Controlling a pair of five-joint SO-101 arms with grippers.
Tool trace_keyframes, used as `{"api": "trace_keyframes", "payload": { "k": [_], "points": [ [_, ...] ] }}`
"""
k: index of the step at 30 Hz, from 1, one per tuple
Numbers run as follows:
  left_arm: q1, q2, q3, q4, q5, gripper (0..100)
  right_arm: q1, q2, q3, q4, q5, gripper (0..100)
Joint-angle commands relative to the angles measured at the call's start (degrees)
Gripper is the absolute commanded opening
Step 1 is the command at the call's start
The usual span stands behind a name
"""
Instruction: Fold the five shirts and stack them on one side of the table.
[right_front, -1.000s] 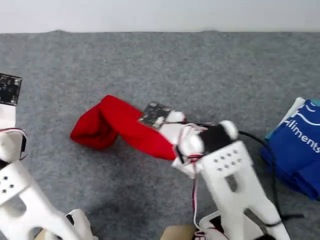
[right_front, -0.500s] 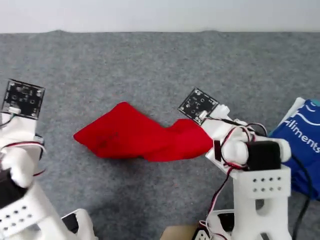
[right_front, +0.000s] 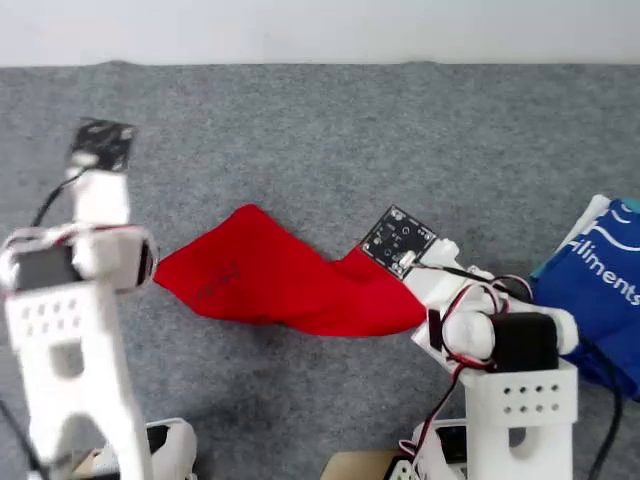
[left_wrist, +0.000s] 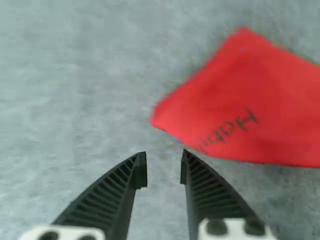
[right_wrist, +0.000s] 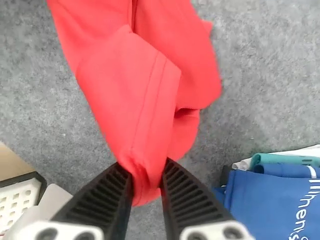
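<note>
the shirt (right_front: 270, 285) is stretched long across mid-frame, its right end pinched by the right gripper (right_wrist: 146, 187); the left gripper (left_wrist: 161, 167) is spread just beside its left corner.

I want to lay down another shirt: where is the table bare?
The far strip of grey table behind the red shirt is bare. A smaller patch lies in front of the shirt, between the left arm and the right arm. Crowded at the right edge: the blue folded stack, and the right gripper shut on the shirt.
</note>
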Motion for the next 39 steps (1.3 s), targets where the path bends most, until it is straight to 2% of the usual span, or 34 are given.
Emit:
{"api": "trace_keyframes", "payload": {
  "k": [1,7,15,23,27,34,39],
  "points": [
    [4.57,11.25,-8.84,-1.05,0.44,12,0.48,-2.68,0.88,0.04,0.18,0.9],
    [10.73,26.73,-25.10,-0.53,0.00,13,0.48,-5.23,4.13,0.04,0.18,0.9],
    [18.29,42.55,-43.03,1.23,-1.58,20,0.57,-7.87,6.33,-0.04,0.09,0.9],
    [20.13,61.63,-57.80,1.93,-1.58,23,0.66,-7.87,6.33,-0.04,0.09,0.9],
    [19.96,70.86,-65.63,4.92,-1.67,23,0.66,-7.87,6.42,-0.04,0.09,0.9],
    [19.60,83.87,-78.46,10.73,-1.76,21,0.66,-7.60,6.42,-0.04,0.26,0.9],
    [19.34,85.27,-83.12,11.08,-1.93,9,0.66,-7.52,6.42,-0.13,0.35,0.9]
  ]
}}
